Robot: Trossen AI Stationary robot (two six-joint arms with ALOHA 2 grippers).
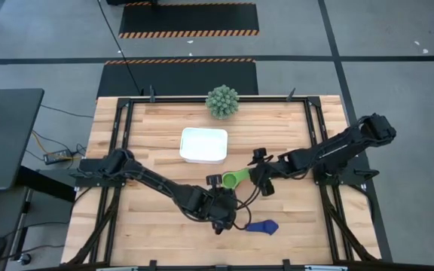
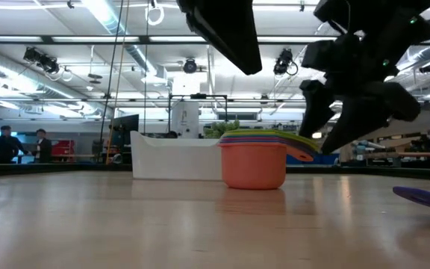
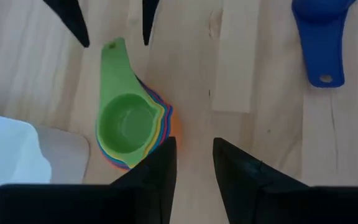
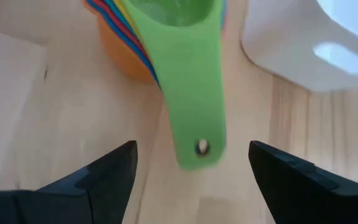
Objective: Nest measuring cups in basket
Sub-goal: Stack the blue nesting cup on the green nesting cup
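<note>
overhead camera looks straight down; low camera level across table (image 2: 125, 224); both wrist cameras close above nested cups (image 3: 129, 127).

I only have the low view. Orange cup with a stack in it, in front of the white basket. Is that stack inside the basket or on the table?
Observer: On the table. The nested cups sit beside the white basket, not in it; the green cup is on top.
Operator: Purple thing at my right edge?
Observer: A dark blue cup, lying alone on the wood.
Operator: Right gripper holding anything?
Observer: No. The right gripper is open, straddling the green cup's handle without touching it.
</note>
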